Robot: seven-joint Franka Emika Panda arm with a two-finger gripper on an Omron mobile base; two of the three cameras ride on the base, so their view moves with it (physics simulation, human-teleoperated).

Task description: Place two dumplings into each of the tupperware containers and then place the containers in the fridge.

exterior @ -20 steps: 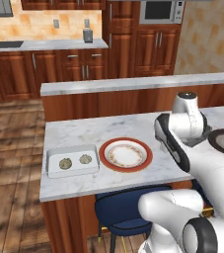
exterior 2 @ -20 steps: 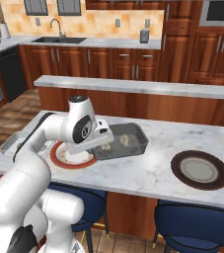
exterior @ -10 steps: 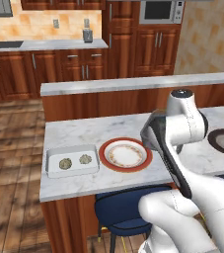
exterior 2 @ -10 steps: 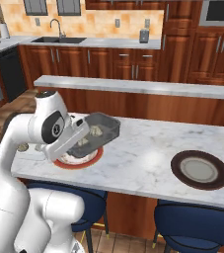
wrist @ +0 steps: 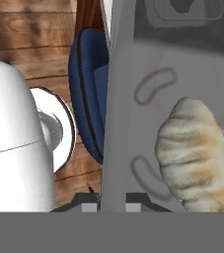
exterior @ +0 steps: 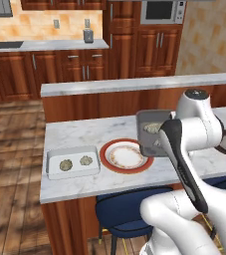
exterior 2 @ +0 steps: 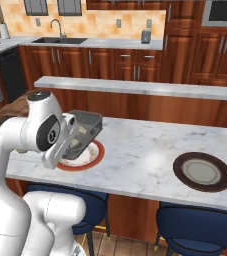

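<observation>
Over marble counter point(exterior: 84, 137), end effector point(wrist: 112, 200) pinching dark grey tupperware point(exterior: 152, 122) w/ dumplings point(wrist: 195, 153).

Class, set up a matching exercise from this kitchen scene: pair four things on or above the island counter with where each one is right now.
Things:
1. dark grey tupperware container
2. white tupperware container
3. red-rimmed plate
4. dark brown-rimmed plate

Places:
A. lying bare on the counter between the two containers
B. on the counter, two dumplings inside
C. lifted and tilted in the pincer
D. alone at the island's far right

Pairs: 1-C, 2-B, 3-A, 4-D
</observation>
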